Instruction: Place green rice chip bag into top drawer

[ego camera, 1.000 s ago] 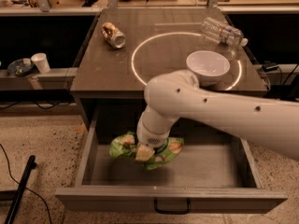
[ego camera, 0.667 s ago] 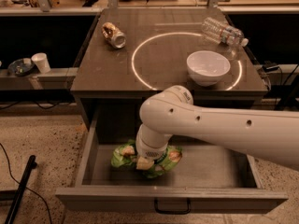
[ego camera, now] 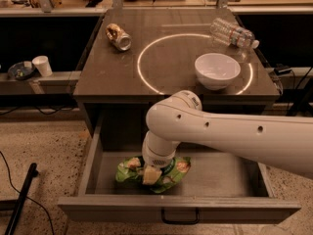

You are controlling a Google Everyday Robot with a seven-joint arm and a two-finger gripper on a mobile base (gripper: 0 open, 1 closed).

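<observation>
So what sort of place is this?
Likely a robot test lab: counter with a white ring on top, cabled benches behind. The hand is in the open top drawer, on the green rice chip bag.

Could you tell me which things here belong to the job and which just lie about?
Job: crinkly green chip bag, lying in the open grey drawer; gripper, at the bag.
Lying about: crushed gold can, white bowl, clear plastic bottle, white cup.

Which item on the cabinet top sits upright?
The white bowl, open side up. The gold can and clear bottle lie on their sides. The gripper is down in the top drawer, at the green rice chip bag.
</observation>
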